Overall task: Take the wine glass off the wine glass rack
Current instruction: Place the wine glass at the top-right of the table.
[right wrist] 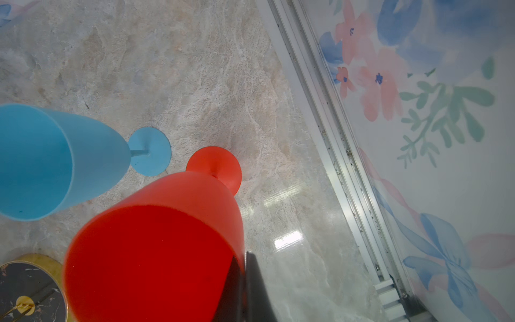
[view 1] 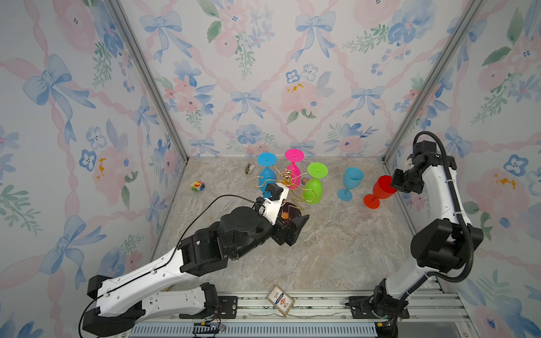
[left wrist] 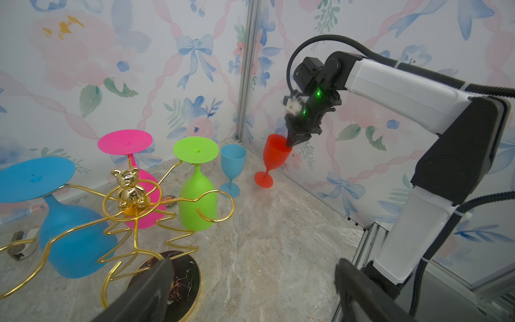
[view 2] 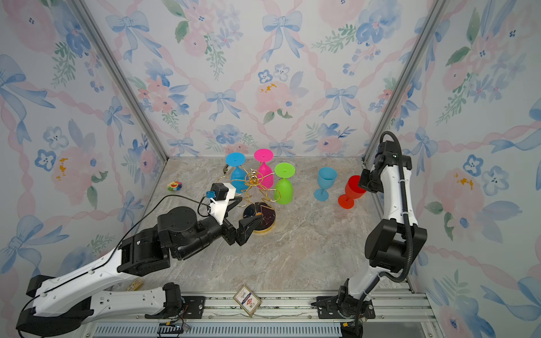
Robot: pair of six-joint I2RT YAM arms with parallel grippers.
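The wine glass rack point(left wrist: 128, 189), gold wire with a bear on a black round base point(view 2: 265, 218), holds three upside-down glasses: blue point(left wrist: 75, 239), pink point(view 1: 293, 171) and green point(left wrist: 198, 200). A red wine glass point(view 1: 380, 190) stands upright off the rack, near the right wall. My right gripper point(right wrist: 242, 256) is shut on its rim, one finger inside the bowl and one outside. Its foot point(right wrist: 217, 164) is at the table; I cannot tell whether it touches. My left gripper point(view 2: 245, 212) is open and empty, high beside the rack, one finger over the base.
A light blue glass point(view 1: 351, 180) stands upright between the rack and the red glass. A small flower toy point(view 1: 197, 185) and a small stapler-like object point(view 1: 249, 169) lie at the back left. A card pack point(view 1: 280, 300) rests on the front rail. Walls close three sides.
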